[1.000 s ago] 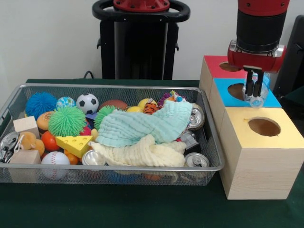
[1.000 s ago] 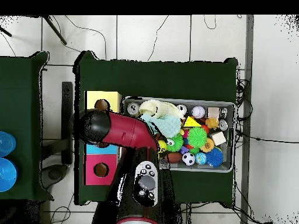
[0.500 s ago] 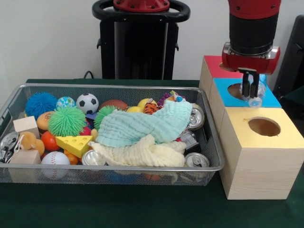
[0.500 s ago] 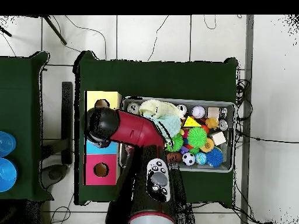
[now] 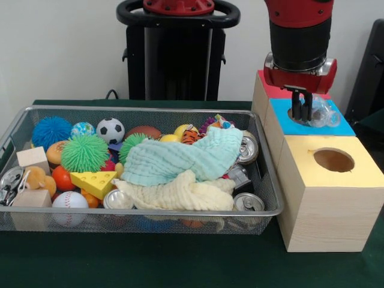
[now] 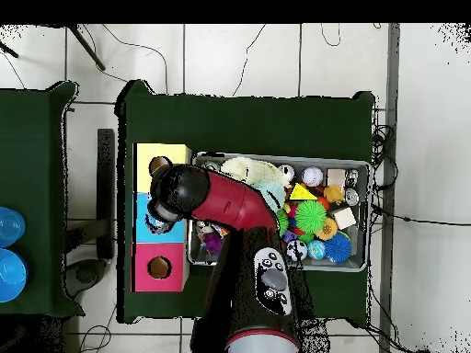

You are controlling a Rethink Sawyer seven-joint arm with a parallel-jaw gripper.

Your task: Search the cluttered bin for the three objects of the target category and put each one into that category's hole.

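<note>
My gripper [image 5: 300, 111] hangs over the round hole of the blue-topped box [image 5: 347, 127], its fingers closed. A clear crumpled plastic piece [image 5: 325, 112] lies on the blue top just right of the fingers, touching or almost touching them. The wire bin [image 5: 144, 110] to the left holds balls, blocks, a yellow cheese wedge [image 5: 95, 182] and cans [image 5: 248, 202]. In the overhead view the arm's wrist [image 6: 179, 193] covers the gripper between the yellow box [image 6: 147, 154] and the blue box [image 6: 145, 230].
The red-topped box [image 5: 270, 84] stands behind the blue one, and the yellow-topped box [image 5: 324, 198] with its open hole [image 5: 333, 160] stands in front. A teal cloth [image 5: 180, 159] and a cream cloth [image 5: 180, 193] cover the bin's middle.
The gripper has moved left across the blue box toward the bin. The clear plastic piece stayed on the blue top and now sits outside the fingers instead of between them.
</note>
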